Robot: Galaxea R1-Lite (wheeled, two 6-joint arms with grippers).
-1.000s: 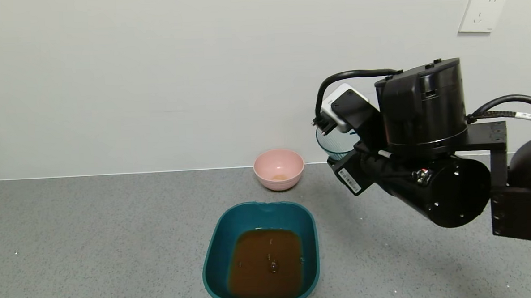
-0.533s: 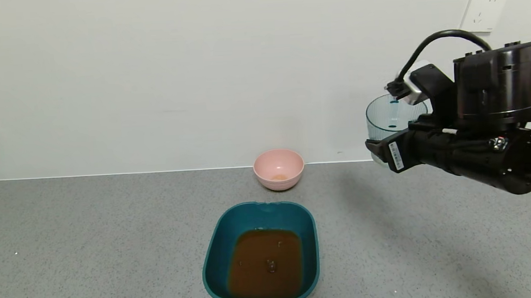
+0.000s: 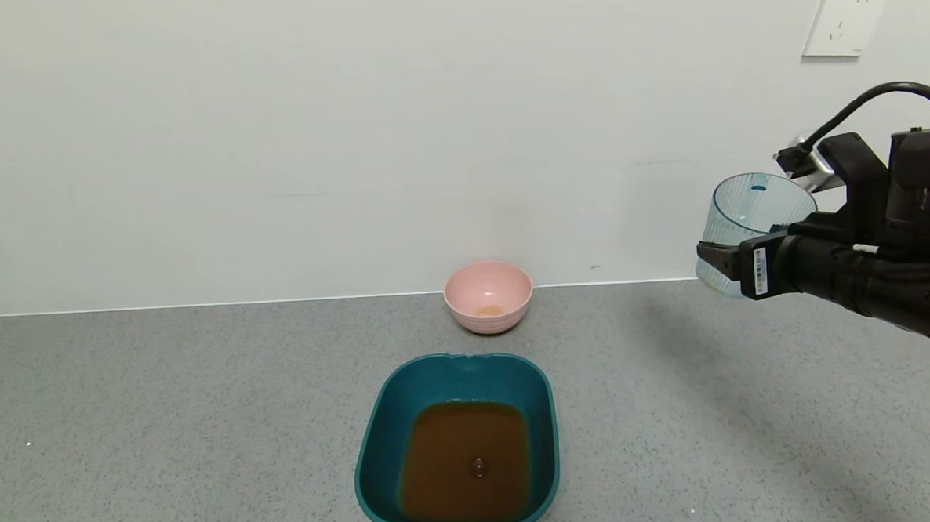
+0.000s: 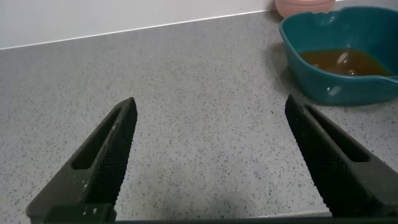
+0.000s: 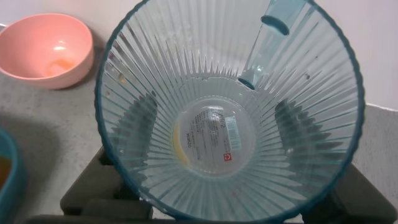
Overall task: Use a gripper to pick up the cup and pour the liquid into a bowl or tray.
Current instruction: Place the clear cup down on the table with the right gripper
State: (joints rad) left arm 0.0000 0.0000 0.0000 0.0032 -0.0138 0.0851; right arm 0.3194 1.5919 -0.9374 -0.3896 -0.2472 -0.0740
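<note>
My right gripper (image 3: pixel 728 269) is shut on the ribbed blue-green cup (image 3: pixel 750 221) and holds it in the air at the far right, well above the counter. The right wrist view looks down into the cup (image 5: pixel 230 112): it holds no liquid, only a thin yellowish trace at its bottom. The dark teal tray (image 3: pixel 382 429) sits at the front centre, its floor covered by the reddish-brown liquid (image 3: pixel 466 465). My left gripper (image 4: pixel 211 155) is open and empty well above the counter, left of the tray (image 4: pixel 323 81).
A small pink bowl (image 3: pixel 488 295) stands by the wall behind the tray, with a faint orange stain inside; it also shows in the right wrist view (image 5: pixel 46 50). A white wall socket (image 3: pixel 845 18) is at the upper right. Grey speckled counter lies all around.
My right gripper has carried the cup to the right, away from the tray and the pink bowl, and turned it more upright. The liquid's surface has calmed.
</note>
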